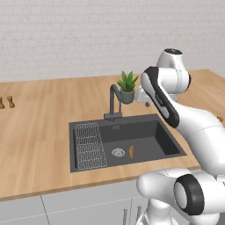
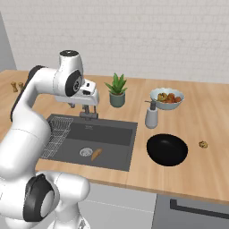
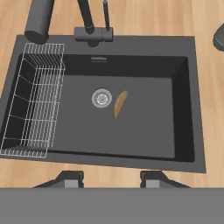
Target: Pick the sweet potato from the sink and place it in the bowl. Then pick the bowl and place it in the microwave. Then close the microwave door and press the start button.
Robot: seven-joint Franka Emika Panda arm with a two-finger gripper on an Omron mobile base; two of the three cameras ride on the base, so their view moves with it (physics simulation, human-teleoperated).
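Note:
The sweet potato (image 1: 131, 151) (image 2: 95, 154) (image 3: 120, 103) lies on the floor of the dark grey sink (image 1: 151, 140) (image 2: 114, 138) (image 3: 144, 127), just right of the round drain. My gripper (image 1: 146, 103) (image 2: 84, 106) (image 3: 111, 180) hovers high above the sink near the faucet, pointing down, open with nothing between its fingers. On the counter to the right of the sink sits the black bowl (image 2: 167, 150), holding nothing. The microwave is out of view.
A wire rack (image 1: 90, 145) (image 3: 35, 100) fills the sink's left side, and a dark faucet (image 1: 114, 103) (image 3: 87, 17) rises at its back. Behind stand a potted plant (image 2: 117, 89), a soap dispenser (image 2: 152, 116) and a pale bowl of food (image 2: 166, 98).

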